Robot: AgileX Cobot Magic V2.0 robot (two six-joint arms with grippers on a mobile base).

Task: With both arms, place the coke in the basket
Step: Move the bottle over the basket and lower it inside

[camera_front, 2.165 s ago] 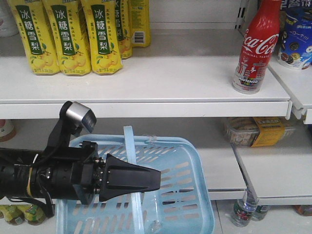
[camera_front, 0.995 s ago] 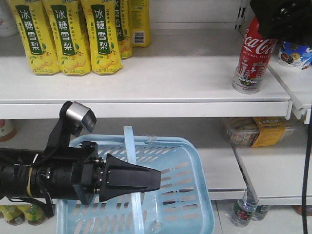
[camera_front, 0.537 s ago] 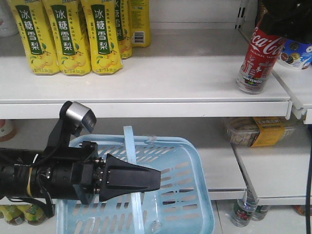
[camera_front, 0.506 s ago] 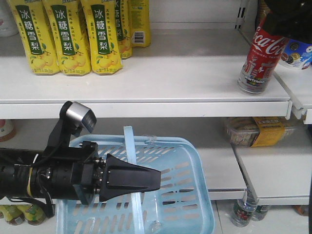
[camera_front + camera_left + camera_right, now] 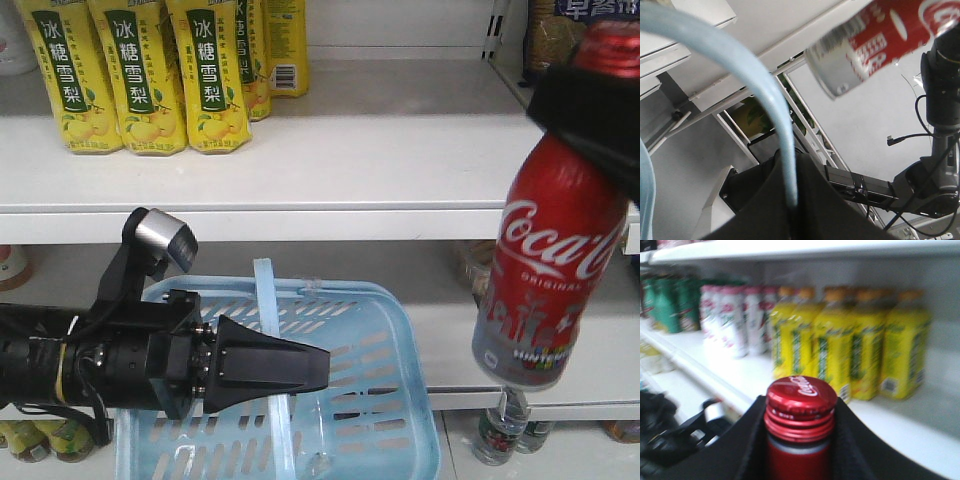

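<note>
The coke (image 5: pixel 545 285), a red bottle with white script, hangs in the air to the right of the basket and above its level, slightly tilted. My right gripper (image 5: pixel 598 112) is shut on its neck; in the right wrist view the red cap (image 5: pixel 801 399) sticks up between the black fingers (image 5: pixel 750 450). The light-blue basket (image 5: pixel 392 312) hangs in front of the lower shelf. My left gripper (image 5: pixel 300 370) is shut on its thin handle band (image 5: pixel 264 292). In the left wrist view the band (image 5: pixel 765 95) runs into the closed jaws and the coke's base (image 5: pixel 852 65) shows above.
Yellow drink bottles (image 5: pixel 140 80) stand on the upper white shelf (image 5: pixel 300 170). Small bottles (image 5: pixel 503 432) stand low under the coke. The right wrist view shows more yellow bottles (image 5: pixel 850 350), white-pink ones (image 5: pixel 735 322) and green ones (image 5: pixel 667 305).
The right gripper reached the coke on the upper shelf, tilted it, lifted it off and carried it forward and down. The left arm and basket have stayed still.
</note>
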